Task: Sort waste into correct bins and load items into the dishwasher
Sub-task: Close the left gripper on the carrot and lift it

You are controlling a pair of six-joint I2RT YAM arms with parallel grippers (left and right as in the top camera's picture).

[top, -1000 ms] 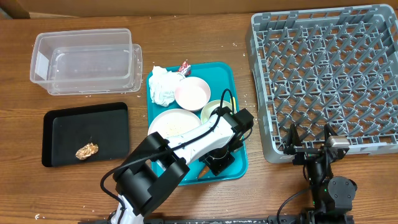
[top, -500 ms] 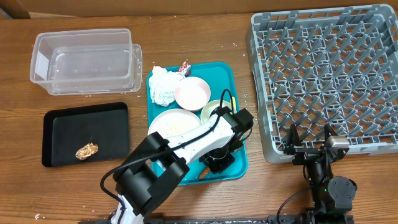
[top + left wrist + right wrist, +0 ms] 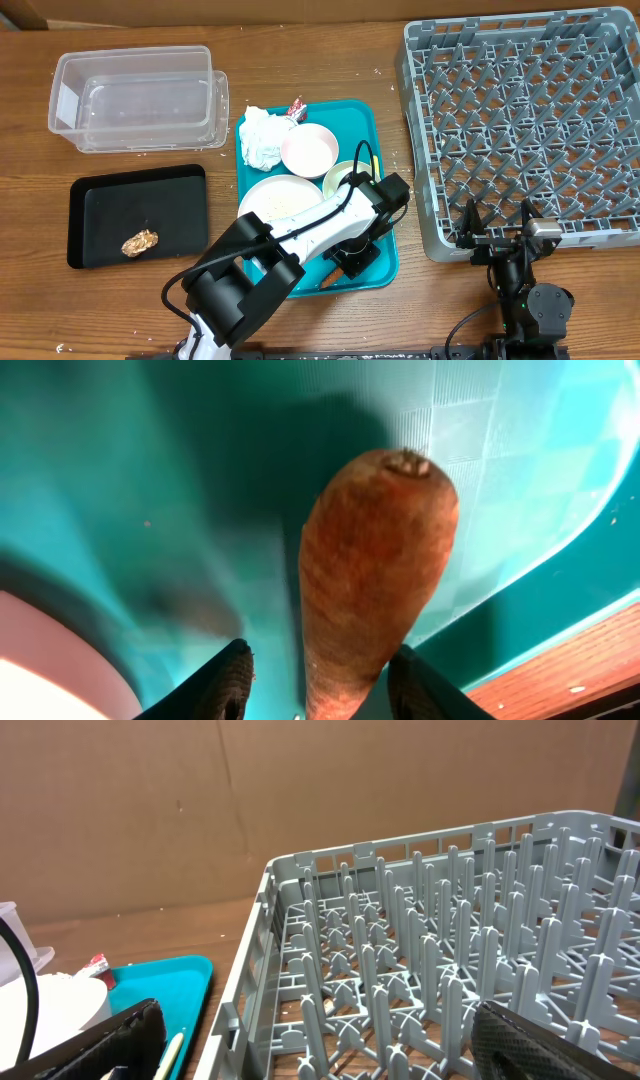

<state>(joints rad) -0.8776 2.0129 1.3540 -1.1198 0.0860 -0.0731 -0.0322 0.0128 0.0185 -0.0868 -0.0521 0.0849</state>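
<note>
My left gripper [image 3: 348, 260] is low over the front right of the teal tray [image 3: 362, 118]. In its wrist view the jaws [image 3: 325, 680] stand open on either side of the orange carrot piece [image 3: 375, 570], which lies on the tray. A crumpled napkin [image 3: 262, 138], a red-and-white wrapper [image 3: 297, 108], the pinkish plate [image 3: 308, 150], the large white plate [image 3: 278, 198] with rice, the green bowl [image 3: 341, 177] and the yellow spoon [image 3: 362, 160] are on the tray. My right gripper [image 3: 497, 232] is open and empty at the grey rack's [image 3: 530, 120] front edge.
The clear tub [image 3: 135, 95] stands at the back left, empty. The black tray [image 3: 100, 200] in front of it holds the brown food chunk [image 3: 140, 242]. The right wrist view shows the rack [image 3: 450, 940] and the teal tray's corner [image 3: 150, 975].
The left gripper has shifted slightly over the carrot piece. Nothing else has moved.
</note>
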